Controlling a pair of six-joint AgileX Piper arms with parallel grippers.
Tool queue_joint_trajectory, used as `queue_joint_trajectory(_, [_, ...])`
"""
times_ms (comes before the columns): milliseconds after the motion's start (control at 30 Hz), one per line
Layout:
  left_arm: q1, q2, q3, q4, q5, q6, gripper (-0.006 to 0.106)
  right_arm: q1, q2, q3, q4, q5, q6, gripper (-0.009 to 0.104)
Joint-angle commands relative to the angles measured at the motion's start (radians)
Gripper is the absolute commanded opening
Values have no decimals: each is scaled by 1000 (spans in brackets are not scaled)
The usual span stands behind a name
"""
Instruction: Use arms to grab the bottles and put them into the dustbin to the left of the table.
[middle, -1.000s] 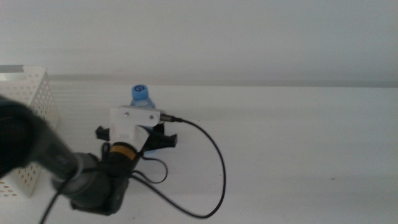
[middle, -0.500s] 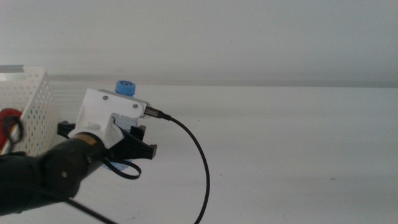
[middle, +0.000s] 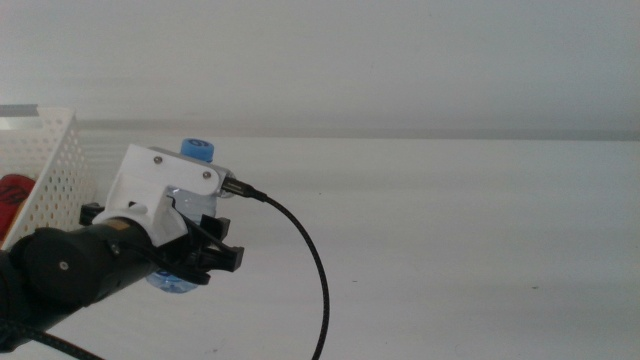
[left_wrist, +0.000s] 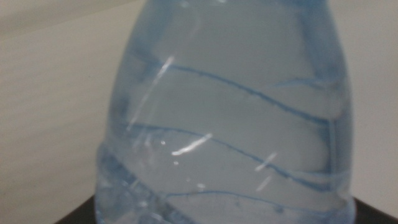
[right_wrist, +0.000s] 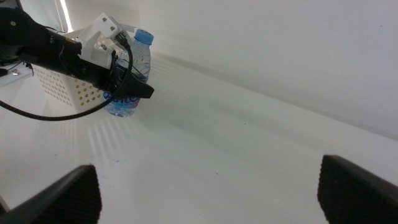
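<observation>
The left gripper (middle: 205, 250) clamps the clear, ribbed water bottle (middle: 190, 215) beside the perforated white dustbin (middle: 45, 170).

No writing could be read anywhere. The water bottle (left_wrist: 227, 118) bore thin blue wavy lines on its clear wall and a blue printed label near its base, and its blue cap (middle: 197, 149) carried a blurred, unreadable mark.

I am viewing the left gripper (right_wrist: 127, 81) clamping the blue-capped water bottle (right_wrist: 127, 74) above the table (right_wrist: 249, 162), just beside the white dustbin (right_wrist: 59, 87) at nine o'clock; my right gripper's jaws are standing wide apart.
</observation>
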Motion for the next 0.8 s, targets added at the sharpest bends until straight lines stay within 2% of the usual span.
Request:
queue_joint_trajectory(0, [1, -14, -5, -18, -28, 5, -2, 3, -3, 5, -3, -11, -1, 93])
queue_joint_trajectory(233, [1, -14, -5, -2, 2, 1, -2, 3, -3, 5, -3, -11, -1, 93])
queue_joint_trajectory(333, [1, -14, -12, 146, 81, -126, -2, 3, -3, 5, -3, -11, -1, 93])
queue_joint_trajectory(467, [46, -14, -99, 564, 364, -542, -2, 3, -3, 5, -3, -11, -1, 93])
queue_joint_trajectory(533, [68, -14, -155, 697, 488, -657, -2, 3, -3, 5, -3, -11, -1, 93])
queue_joint_trajectory(567, [83, -14, -184, 735, 549, -683, -2, 3, -3, 5, -3, -11, -1, 93])
queue_joint_trajectory(633, [118, -12, -248, 749, 662, -666, -2, 3, -3, 5, -3, -11, -1, 93])
queue_joint_trajectory(767, [232, -2, -390, 730, 912, -473, -2, 3, -3, 5, -3, -11, -1, 93])
